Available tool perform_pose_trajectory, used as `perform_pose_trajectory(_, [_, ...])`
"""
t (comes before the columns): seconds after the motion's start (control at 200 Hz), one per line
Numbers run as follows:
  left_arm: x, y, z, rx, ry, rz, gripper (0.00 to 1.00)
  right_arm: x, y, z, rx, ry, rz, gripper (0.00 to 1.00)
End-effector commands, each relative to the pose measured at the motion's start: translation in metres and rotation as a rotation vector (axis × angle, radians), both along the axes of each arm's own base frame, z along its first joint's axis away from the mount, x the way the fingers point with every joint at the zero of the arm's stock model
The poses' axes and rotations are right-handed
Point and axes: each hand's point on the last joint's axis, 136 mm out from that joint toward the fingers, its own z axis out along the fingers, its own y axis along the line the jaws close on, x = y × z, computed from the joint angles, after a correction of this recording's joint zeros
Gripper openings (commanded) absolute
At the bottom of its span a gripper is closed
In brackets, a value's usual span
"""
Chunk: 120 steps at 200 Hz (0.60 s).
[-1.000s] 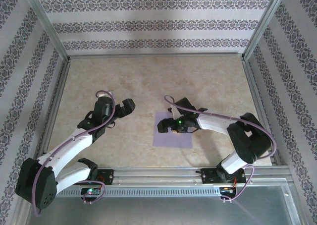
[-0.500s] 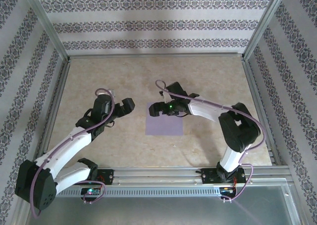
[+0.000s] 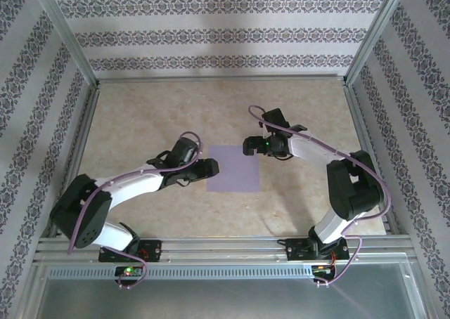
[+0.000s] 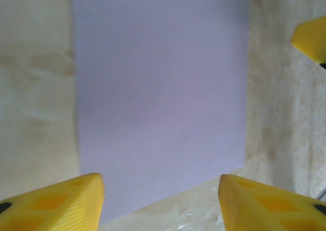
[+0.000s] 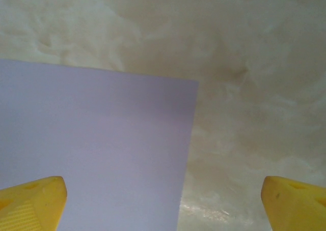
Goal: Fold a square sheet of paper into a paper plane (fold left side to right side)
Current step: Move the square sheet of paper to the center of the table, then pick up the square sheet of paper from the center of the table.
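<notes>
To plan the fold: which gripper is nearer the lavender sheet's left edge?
Left. The left gripper sits at the left edge of the sheet; the right gripper is by its far right corner.

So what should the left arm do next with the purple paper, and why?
Probably ease the left fingers down to pinch the left edge of the square sheet of paper. The sheet lies flat and unfolded on the table, its near edge sits between those open fingers, and nothing is gripped yet. The right fingers hover open by its far right corner.
</notes>
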Motion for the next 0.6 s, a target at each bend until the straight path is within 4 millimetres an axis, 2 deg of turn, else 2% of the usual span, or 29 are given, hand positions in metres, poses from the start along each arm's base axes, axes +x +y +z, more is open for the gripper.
perform_pose_trajectory(0.0, [0.004, -0.024, 0.004, -0.048, 0.009, -0.023, 0.54, 0.003, -0.001, -0.009, -0.08, 0.013, 0.035, 0.98])
perform_pose_trajectory(0.055, [0.005, -0.027, -0.003, -0.041, 0.026, -0.019, 0.49, 0.006, 0.002, -0.011, -0.093, 0.015, 0.049, 0.98])
perform_pose_trajectory(0.255, [0.008, -0.028, -0.023, 0.015, 0.075, -0.019, 0.45, 0.014, 0.016, -0.019, -0.158, 0.013, 0.101, 0.98])
perform_pose_trajectory(0.475, [0.001, -0.02, -0.045, 0.076, 0.132, 0.001, 0.42, 0.023, 0.026, -0.028, -0.182, 0.018, 0.127, 0.98])
perform_pose_trajectory(0.595, [-0.004, -0.017, -0.055, 0.092, 0.169, 0.011, 0.4, 0.02, 0.031, -0.037, -0.203, 0.046, 0.154, 0.98])
